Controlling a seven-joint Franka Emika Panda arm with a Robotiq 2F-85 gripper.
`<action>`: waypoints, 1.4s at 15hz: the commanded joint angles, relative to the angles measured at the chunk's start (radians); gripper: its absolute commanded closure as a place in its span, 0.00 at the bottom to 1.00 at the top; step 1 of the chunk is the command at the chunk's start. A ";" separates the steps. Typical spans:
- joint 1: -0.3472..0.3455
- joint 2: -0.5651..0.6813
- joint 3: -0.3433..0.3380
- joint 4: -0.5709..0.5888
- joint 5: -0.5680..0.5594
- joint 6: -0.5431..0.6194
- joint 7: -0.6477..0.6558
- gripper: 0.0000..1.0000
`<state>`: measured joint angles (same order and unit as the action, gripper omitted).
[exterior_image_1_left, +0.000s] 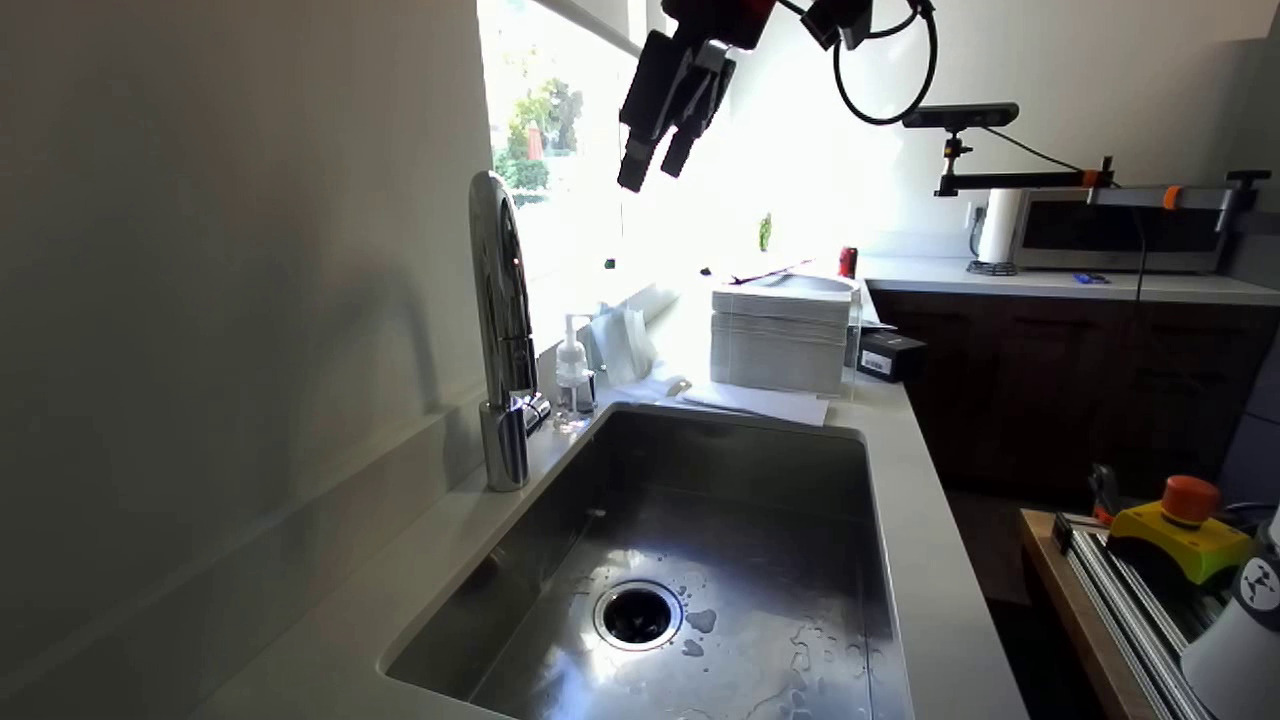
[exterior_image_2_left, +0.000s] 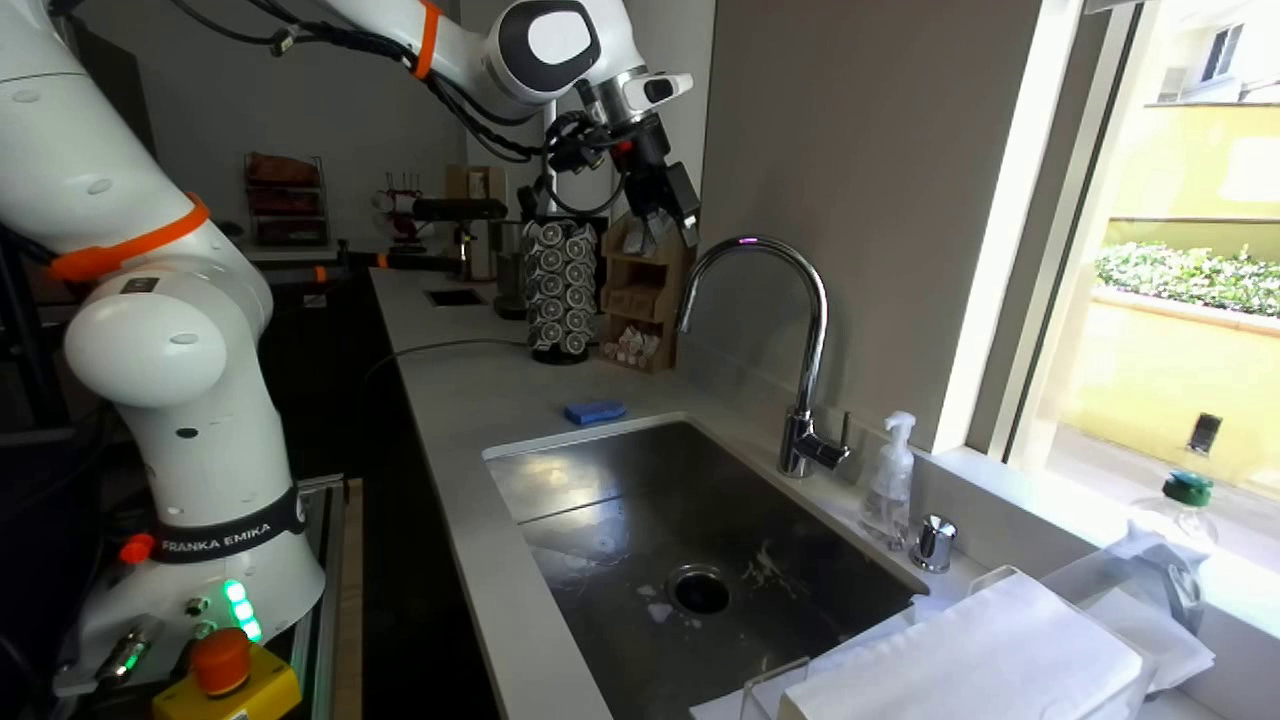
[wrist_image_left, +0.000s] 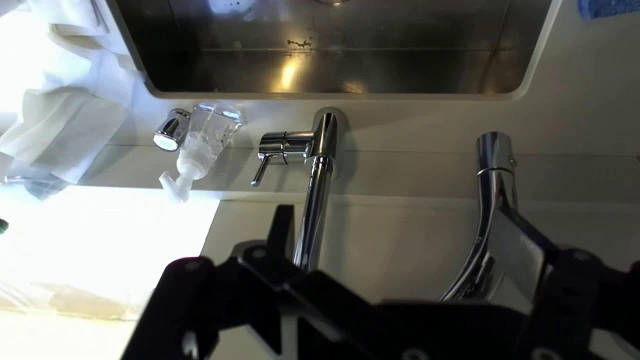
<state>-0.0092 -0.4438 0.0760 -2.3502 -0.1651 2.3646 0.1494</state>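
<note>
My gripper (wrist_image_left: 393, 215) is open, with nothing between its fingers. It hangs high by the wall, pointing down, above the chrome faucet (wrist_image_left: 327, 132). In the wrist view the faucet's neck and spout rise behind the spread fingers; no contact shows. The gripper also shows in both exterior views (exterior_image_1_left: 653, 172) (exterior_image_2_left: 672, 230), as does the faucet (exterior_image_1_left: 500, 270) (exterior_image_2_left: 797, 440). The faucet's lever (wrist_image_left: 270, 147) is on its side. A clear soap pump bottle (wrist_image_left: 202, 145) stands beside it, near a chrome cap (wrist_image_left: 171, 130). The steel sink (exterior_image_2_left: 620, 480) has water drops around its drain.
A blue sponge (exterior_image_2_left: 595, 411) lies by the sink's edge. A paper towel stack (exterior_image_1_left: 780, 340) in a clear holder and crumpled plastic stand at one end. A pod carousel (exterior_image_2_left: 560, 290) and wooden rack (exterior_image_2_left: 640, 300) stand at the opposite end. A window (exterior_image_2_left: 1150, 380) adjoins the wall.
</note>
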 joint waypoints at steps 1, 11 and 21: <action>-0.002 0.000 0.006 0.003 0.003 -0.002 -0.003 0.00; -0.266 0.124 -0.068 -0.023 -0.239 0.239 0.155 0.00; -0.408 0.344 -0.117 -0.002 -0.351 0.443 0.285 0.00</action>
<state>-0.4173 -0.0989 -0.0413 -2.3520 -0.5159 2.8082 0.4354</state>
